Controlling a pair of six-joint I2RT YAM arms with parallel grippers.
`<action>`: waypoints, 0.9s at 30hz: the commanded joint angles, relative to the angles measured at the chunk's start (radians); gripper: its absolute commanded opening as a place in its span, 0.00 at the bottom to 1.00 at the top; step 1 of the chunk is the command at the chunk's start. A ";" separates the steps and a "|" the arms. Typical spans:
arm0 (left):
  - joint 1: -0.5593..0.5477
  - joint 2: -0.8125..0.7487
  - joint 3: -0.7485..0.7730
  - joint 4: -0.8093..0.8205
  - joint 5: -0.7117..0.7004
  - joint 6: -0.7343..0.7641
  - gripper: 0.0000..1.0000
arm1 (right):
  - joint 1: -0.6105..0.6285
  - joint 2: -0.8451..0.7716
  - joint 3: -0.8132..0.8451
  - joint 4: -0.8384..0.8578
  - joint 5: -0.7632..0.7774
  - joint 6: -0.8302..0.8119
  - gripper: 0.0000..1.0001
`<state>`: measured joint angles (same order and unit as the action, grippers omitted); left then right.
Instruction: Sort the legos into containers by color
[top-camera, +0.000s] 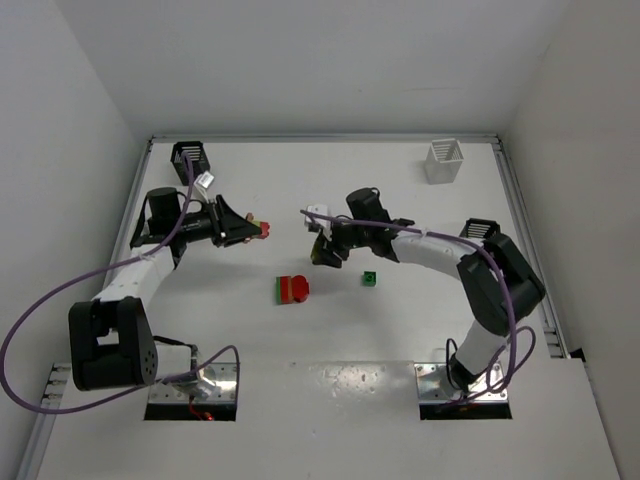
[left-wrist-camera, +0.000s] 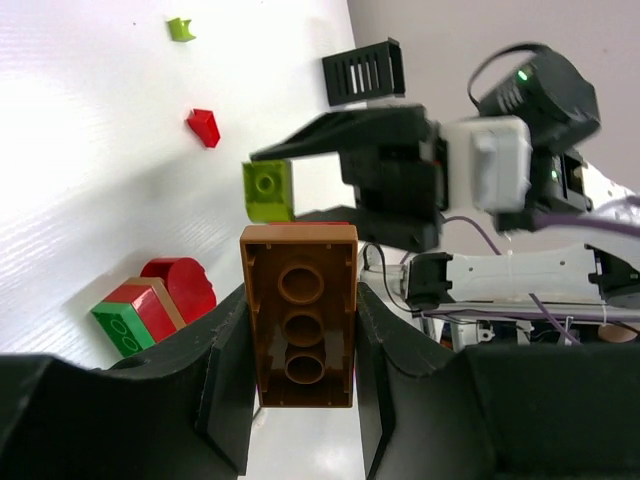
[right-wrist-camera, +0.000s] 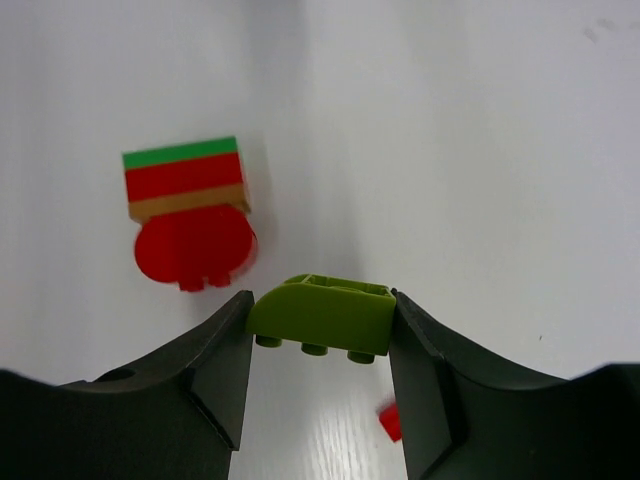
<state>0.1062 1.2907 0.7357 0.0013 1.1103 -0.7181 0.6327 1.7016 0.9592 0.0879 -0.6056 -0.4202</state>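
Now your left gripper (left-wrist-camera: 300, 300) clamps a brown brick (left-wrist-camera: 298, 330), long axis along the jaws; your right gripper (right-wrist-camera: 320, 318) pinches a lime brick (right-wrist-camera: 322, 308), and overhead the white basket (top-camera: 443, 160) lies at its two o'clock, nearest that arm

Lego stack (top-camera: 292, 289) lies left of single brick (top-camera: 369, 278) (close by).

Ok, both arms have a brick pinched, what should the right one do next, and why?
Probably lower the right pincer a little and let its brick go onto the table just below. It is shut on a yellow-green brick, apart from the brown brick in the left pincer, so only putting it down on the table seems left. What the basket holds I cannot see.
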 joint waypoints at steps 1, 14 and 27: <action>0.006 -0.031 0.002 0.034 0.002 0.020 0.00 | -0.028 0.087 0.077 -0.068 0.010 -0.031 0.00; -0.013 -0.008 0.033 -0.060 0.002 0.120 0.00 | -0.047 0.251 0.326 -0.277 -0.086 0.063 0.60; -0.045 0.012 0.015 -0.020 0.023 0.043 0.03 | -0.007 -0.028 0.289 0.042 -0.178 0.276 0.74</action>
<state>0.0753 1.3331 0.7578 -0.0719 1.1320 -0.6407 0.6136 1.7157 1.2156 -0.0109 -0.6907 -0.2226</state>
